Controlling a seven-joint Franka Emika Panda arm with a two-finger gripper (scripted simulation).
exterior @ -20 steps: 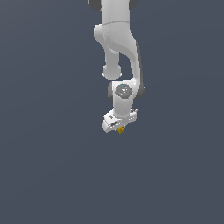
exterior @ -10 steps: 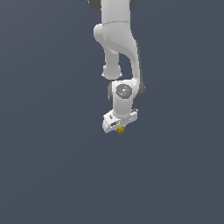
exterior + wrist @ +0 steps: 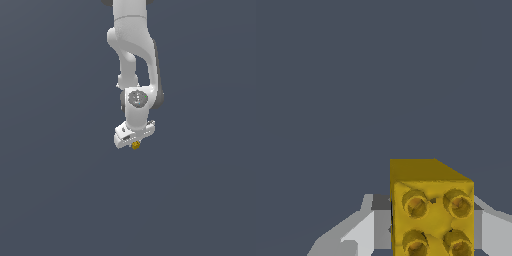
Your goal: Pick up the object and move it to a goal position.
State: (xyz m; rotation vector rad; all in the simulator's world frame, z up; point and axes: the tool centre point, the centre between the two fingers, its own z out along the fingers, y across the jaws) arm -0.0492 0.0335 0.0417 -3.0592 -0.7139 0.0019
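The object (image 3: 135,145) is a tiny mustard-yellow block peeking out under the white hand in the exterior view. My gripper (image 3: 135,144) is shut on it, hanging from the white arm (image 3: 132,45) that comes down from the top of the picture. The wrist view shows the object (image 3: 432,207) close up, with round studs on its facing side. A grey finger (image 3: 368,225) stands on one side of it and another finger (image 3: 491,225) on the other. No goal marker shows in either view.
A plain dark grey-blue surface (image 3: 60,190) fills both views around the arm. Nothing else shows on it.
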